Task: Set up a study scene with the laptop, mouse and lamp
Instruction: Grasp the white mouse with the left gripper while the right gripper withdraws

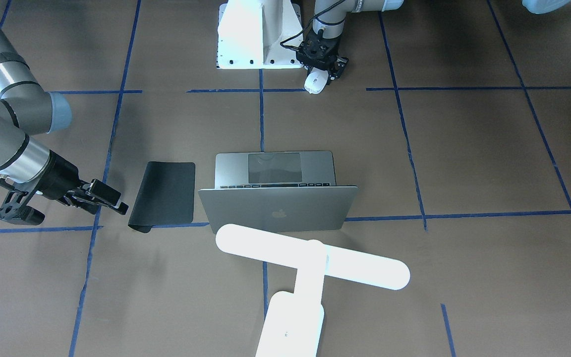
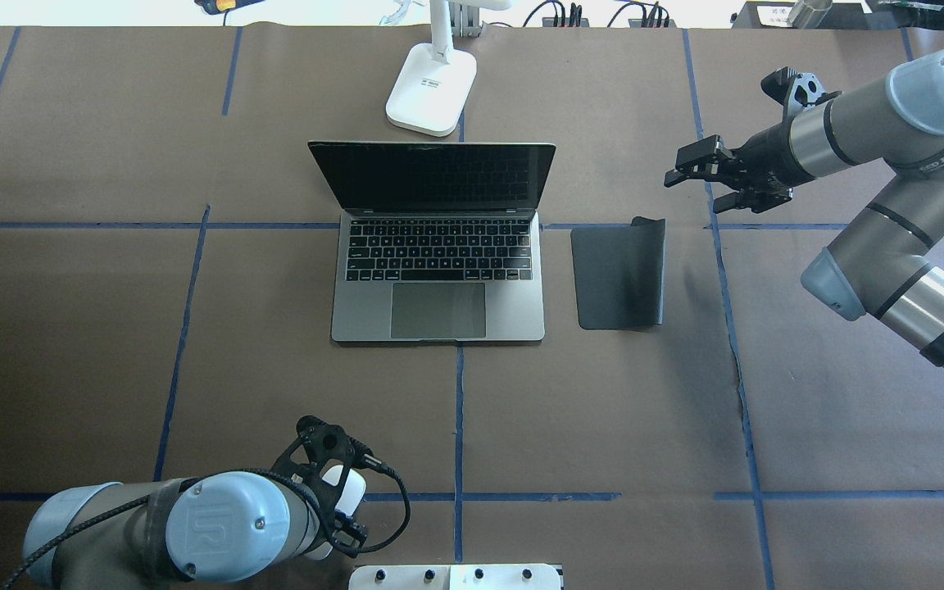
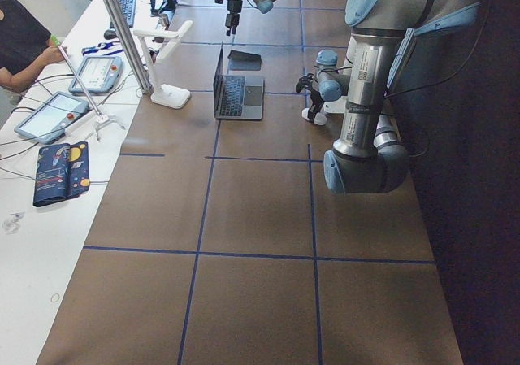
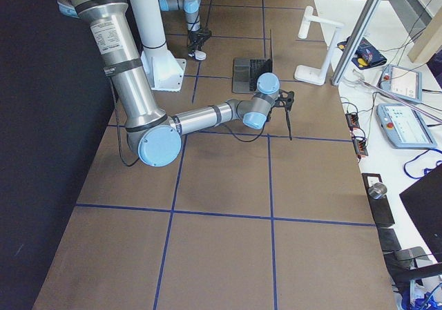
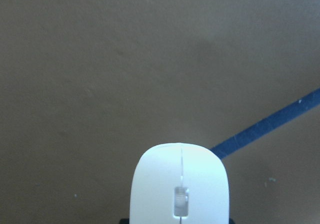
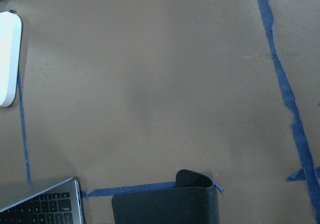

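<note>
The left fingers point(image 1: 339, 67) straddle the mouse point(image 1: 315, 82), grip unclear; the right fingers point(image 2: 697, 157) hover spread, empty, near the pad point(image 2: 619, 279).

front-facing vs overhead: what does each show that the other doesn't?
Front-facing only: the logo on the laptop lid, the lamp bar head in full, and the mouse plainly at the left gripper.
Overhead only: the laptop's dark screen and full keyboard; there the left arm hides most of the mouse.
Both: the black pad, one corner curled, beside the laptop, and the right gripper near it, jaws open and empty.
</note>
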You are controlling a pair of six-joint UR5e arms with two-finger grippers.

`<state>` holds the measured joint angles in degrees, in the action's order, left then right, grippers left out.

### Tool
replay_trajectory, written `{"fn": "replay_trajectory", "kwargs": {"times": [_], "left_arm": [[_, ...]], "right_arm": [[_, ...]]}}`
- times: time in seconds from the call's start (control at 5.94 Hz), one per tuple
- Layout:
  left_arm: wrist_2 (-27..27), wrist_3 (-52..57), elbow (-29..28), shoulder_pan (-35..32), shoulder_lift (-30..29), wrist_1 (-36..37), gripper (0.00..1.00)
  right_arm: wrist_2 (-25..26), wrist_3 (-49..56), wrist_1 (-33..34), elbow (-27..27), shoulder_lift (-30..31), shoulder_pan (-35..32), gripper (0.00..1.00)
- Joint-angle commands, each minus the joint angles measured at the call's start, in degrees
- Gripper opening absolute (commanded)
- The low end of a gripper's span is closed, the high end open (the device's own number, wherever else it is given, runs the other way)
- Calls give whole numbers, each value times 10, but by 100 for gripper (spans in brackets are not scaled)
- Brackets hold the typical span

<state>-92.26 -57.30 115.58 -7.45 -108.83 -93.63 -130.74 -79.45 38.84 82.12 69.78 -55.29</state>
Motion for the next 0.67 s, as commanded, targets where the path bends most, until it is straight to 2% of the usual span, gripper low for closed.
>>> {"fn": "replay_trajectory", "kwargs": {"times": [0.0,0.17,0.34,0.5], "left_arm": [[1,-3,-2,-36,-58,0,28],[0,-7,-3,-53,-84,1,26],[0,-15,-43,-72,-132,-1,25],[0,-54,-115,-91,-207,-7,25]], "right_arm": [[-39,1,-1,17,23,-36,100],[-65,1,-2,18,30,-63,100],[-72,1,-3,21,40,-76,100],[-78,2,-3,22,46,-89,100]]}}
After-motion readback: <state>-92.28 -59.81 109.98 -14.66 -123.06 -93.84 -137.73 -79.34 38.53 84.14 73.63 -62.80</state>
